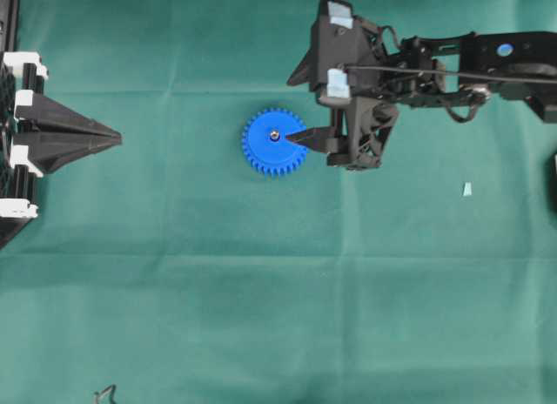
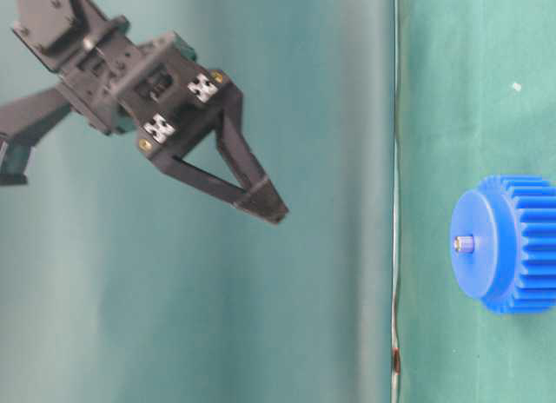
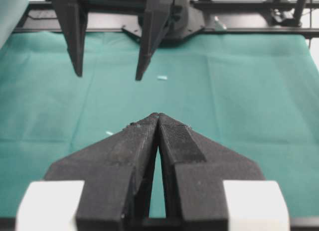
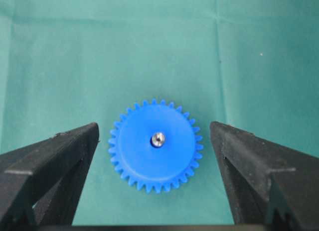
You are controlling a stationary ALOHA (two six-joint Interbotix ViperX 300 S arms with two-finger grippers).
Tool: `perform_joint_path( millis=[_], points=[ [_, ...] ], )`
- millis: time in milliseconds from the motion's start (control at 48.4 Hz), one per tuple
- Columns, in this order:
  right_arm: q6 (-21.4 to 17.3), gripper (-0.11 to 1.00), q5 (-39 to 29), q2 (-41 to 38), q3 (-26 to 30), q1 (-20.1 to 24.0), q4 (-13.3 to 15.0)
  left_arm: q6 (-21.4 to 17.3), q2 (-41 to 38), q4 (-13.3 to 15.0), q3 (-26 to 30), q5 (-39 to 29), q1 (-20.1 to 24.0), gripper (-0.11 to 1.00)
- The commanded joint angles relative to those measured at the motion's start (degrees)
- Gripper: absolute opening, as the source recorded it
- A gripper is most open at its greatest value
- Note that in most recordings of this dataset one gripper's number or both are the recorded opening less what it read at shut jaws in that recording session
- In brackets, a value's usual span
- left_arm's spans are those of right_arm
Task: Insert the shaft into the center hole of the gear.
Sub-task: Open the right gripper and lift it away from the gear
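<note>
The blue gear [image 4: 149,159] lies flat on the green cloth, also seen from overhead [image 1: 259,150] and from table level [image 2: 508,247]. The silvery shaft [image 4: 158,139] stands upright in its center hole, only its tip poking out [image 2: 464,243] [image 1: 274,136]. My right gripper [image 4: 154,127] hangs open above the gear, one finger on each side, touching nothing [image 1: 294,108] [image 2: 265,203]. My left gripper [image 1: 117,138] rests at the far left, shut and empty [image 3: 158,115]. The gear is hidden in the left wrist view.
A small pale scrap [image 1: 467,189] lies on the cloth to the right, also seen in the left wrist view [image 3: 162,77]. A fold in the cloth runs across below the gear. A dark cable end [image 1: 106,393] shows at the bottom edge.
</note>
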State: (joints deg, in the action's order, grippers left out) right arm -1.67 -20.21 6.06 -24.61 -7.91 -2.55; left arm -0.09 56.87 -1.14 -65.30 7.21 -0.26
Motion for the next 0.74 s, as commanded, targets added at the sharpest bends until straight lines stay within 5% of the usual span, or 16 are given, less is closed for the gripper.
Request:
perform_joint_path(
  millis=[0,723],
  points=[
    [-0.09,0.95,-0.18,2.29,-0.26,0.09,0.09,0.0,-0.09,-0.09,1.67,-0.09,-0.18,0.0],
    [-0.18,0.94,-0.35,13.18,-10.9,0.35,0.09,0.09,0.18,-0.18,1.67,-1.41,0.0,0.0]
  ],
)
